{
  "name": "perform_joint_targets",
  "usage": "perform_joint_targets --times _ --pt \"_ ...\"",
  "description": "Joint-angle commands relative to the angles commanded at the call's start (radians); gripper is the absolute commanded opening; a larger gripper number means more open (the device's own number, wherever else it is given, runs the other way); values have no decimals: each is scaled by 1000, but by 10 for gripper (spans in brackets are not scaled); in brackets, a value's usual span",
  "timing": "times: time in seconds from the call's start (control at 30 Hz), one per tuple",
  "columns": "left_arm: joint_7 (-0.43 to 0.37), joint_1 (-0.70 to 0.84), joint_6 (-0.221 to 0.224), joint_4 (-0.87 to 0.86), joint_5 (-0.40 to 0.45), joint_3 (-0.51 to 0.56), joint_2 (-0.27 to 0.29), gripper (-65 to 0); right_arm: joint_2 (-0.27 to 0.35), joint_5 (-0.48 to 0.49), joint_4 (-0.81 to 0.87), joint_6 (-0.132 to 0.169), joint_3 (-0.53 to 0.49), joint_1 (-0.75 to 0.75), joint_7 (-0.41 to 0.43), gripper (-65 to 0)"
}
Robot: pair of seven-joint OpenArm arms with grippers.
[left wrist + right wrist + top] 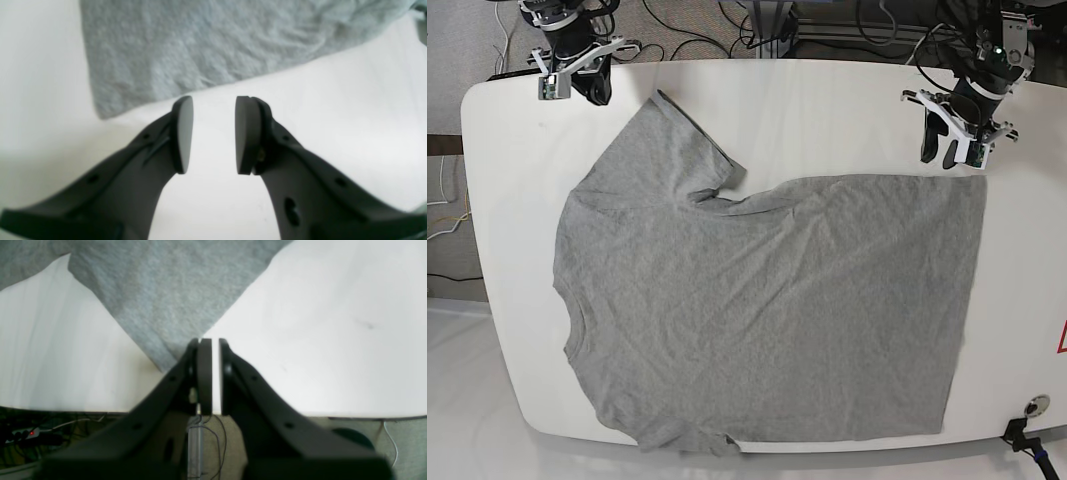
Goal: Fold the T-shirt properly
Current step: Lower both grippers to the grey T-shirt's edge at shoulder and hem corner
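The grey T-shirt (767, 300) lies spread flat on the white table (827, 110), neck toward the base view's left and hem toward its right. One sleeve (677, 140) angles up toward the far left corner. My left gripper (954, 152) hovers just beyond the hem's far corner, open and empty. In the left wrist view the left gripper (214, 103) stands over bare table, with the T-shirt (200, 43) just ahead. My right gripper (577, 85) sits at the far left corner. In the right wrist view the right gripper (215, 343) is shut to a thin slit, holding nothing, beside the sleeve's corner (160, 363).
The table's edge (66, 411) runs right under my right gripper, with floor, cables and a power strip (23, 433) beyond it. More cables (727, 30) lie behind the table. A small round fitting (1030, 407) sits at the near right corner.
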Motion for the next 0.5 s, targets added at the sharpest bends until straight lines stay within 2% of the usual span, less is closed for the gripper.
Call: perform_joint_targets --times 0.13,0.23,0.43,0.47,0.5 --pt "81 -41 -19 -36 -117 -39 0 -441 1 43 -11 0 -3 -3 -24 -622" --pt "155 -73 -32 -106 -170 -73 -3 -432 3 79 -44 12 -3 -4 -45 -623" --pt "297 -120 -42 -215 -222 -123 -8 -421 13 95 -148 58 2 8 -71 -624" --pt "315 -125 -47 -224 -226 -127 -9 -422 13 101 -155 60 2 10 -71 -624" --pt "278 -134 -33 -212 -225 -111 -9 -416 7 93 -122 27 -1 6 -62 -616"
